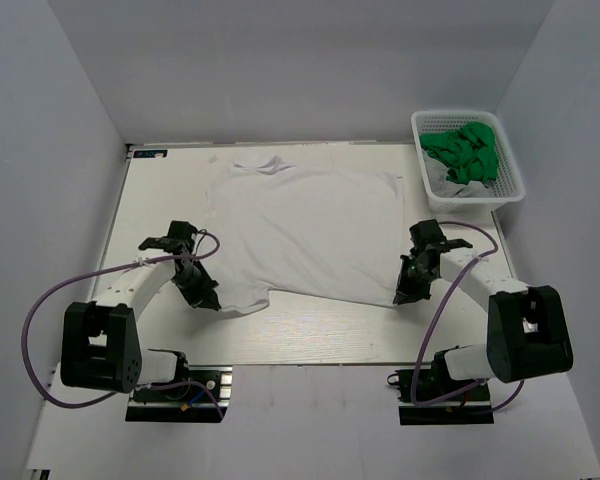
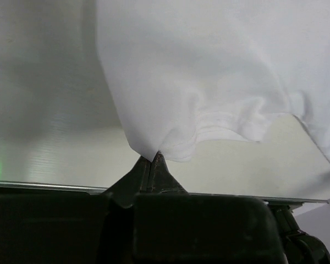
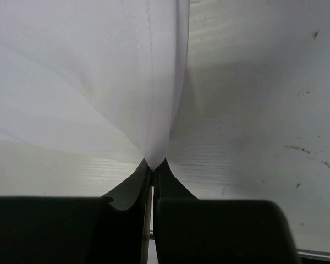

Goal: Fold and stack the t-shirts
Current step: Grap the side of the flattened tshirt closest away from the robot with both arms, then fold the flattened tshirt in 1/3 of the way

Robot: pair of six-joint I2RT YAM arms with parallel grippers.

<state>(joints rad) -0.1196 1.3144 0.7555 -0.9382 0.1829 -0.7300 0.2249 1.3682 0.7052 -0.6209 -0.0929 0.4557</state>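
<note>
Top view: your left gripper (image 1: pixel 208 297) and right gripper (image 1: pixel 404 295) sit at the near side edge of the white t-shirt (image 1: pixel 305 225). It lies spread on the table (image 1: pixel 310 338), long axis running left to right. Left wrist: jaws pinch a sleeve end (cloth bunched). Right wrist: jaws clamp a hem corner.

The spread white cloth t-shirt (image 1: pixel 305 225) covers the middle of the pale desk (image 1: pixel 320 335); bare strips run along its left, right and near sides. A white plastic mesh basket (image 1: pixel 480 204) of bright green shirts (image 1: pixel 465 152) blocks the far-right corner.
</note>
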